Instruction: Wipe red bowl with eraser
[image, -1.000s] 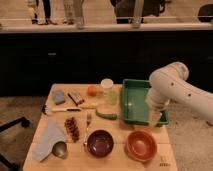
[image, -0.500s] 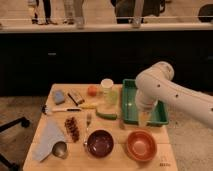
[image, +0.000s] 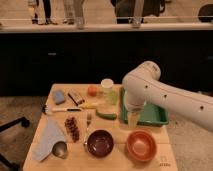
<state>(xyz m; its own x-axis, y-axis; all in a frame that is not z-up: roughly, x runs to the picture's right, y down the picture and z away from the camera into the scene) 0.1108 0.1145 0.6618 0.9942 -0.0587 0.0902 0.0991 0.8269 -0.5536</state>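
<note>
1. Camera view, the table: a light wooden table (image: 117, 161) stands in front of a dark counter, with items spread over it from left to right.
2. The red bowl (image: 141, 145) sits upright at the near right of the table, just right of a dark maroon bowl (image: 100, 143); the two are close but apart.
3. The eraser (image: 76, 97) lies at the far left of the table, just right of a blue-grey pad (image: 59, 96) and well apart from the red bowl. Nothing holds it.
4. The white arm (image: 150, 87) comes in from the right and bends down over the left part of a green tray (image: 156, 118).
5. The gripper (image: 132, 120) hangs pointing down at the tray's near left corner, just beyond the red bowl on its far side and not touching it. Whether it is open or closed, I cannot tell.
6. A brush (image: 60, 109) with a black handle lies near the eraser, on its near side.
7. A grey-blue cloth (image: 47, 137) and a metal cup (image: 60, 149) rest at the near left corner
8. An orange fruit (image: 92, 90) and a pale jar (image: 107, 90) stand at the far middle, left of the tray
</note>
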